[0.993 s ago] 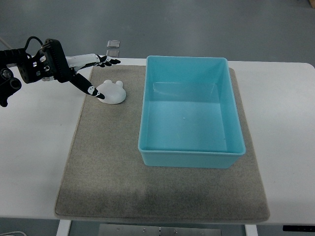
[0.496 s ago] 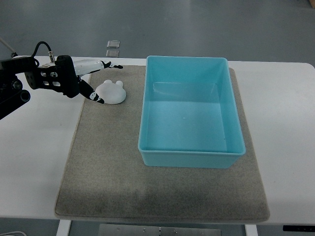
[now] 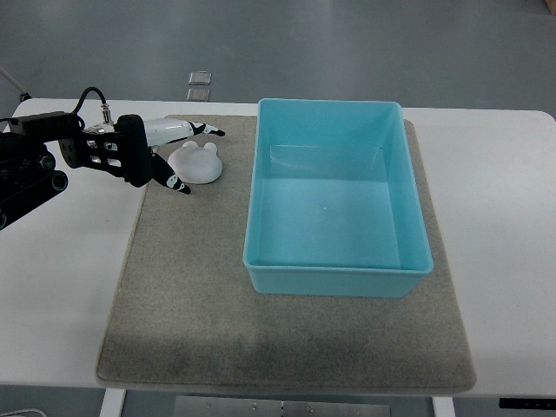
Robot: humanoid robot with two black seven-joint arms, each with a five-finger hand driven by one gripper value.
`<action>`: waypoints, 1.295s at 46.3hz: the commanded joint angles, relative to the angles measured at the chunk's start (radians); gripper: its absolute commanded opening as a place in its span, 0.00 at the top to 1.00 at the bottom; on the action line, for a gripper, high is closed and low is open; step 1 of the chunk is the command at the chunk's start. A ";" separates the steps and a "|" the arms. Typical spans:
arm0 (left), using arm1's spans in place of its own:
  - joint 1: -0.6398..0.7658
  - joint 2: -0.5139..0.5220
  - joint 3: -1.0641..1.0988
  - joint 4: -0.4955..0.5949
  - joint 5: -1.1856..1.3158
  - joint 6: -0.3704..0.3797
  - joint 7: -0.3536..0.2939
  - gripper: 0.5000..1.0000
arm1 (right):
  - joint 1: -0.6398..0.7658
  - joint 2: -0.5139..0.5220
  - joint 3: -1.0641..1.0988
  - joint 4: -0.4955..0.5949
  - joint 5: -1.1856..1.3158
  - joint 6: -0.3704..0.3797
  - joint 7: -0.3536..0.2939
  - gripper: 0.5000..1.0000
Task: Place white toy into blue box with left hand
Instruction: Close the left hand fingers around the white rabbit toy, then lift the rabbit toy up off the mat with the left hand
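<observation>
Left robot hand: fingers spread around the white toy, not clasping it.
Blue box: empty, on the mat.
Writing: none legible.

White toy: small, rounded, dome-like, smooth matte surface, two little ear-like bumps on far edge. Lies flat on grey mat, near far left corner, just left of box, not touching it.

Blue box: light turquoise plastic, rectangular, open top, upright, tall walls, rounded corners. Inside bare, glossy floor catching light. Sits on mat right of centre, far wall near mat's far edge, long sides running away from robot. Toy outside it, level with far left corner.
</observation>
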 commanded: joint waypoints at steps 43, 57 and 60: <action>0.006 -0.020 0.011 0.036 0.043 0.028 0.008 0.84 | 0.000 0.000 0.000 0.000 0.000 0.000 0.000 0.13; -0.003 -0.011 0.006 0.046 0.087 0.029 0.007 1.00 | 0.000 0.000 0.000 0.000 0.000 0.000 0.000 0.13; -0.005 -0.006 0.005 0.040 0.098 0.028 0.008 1.00 | 0.000 0.000 0.000 0.000 0.000 0.000 0.000 0.13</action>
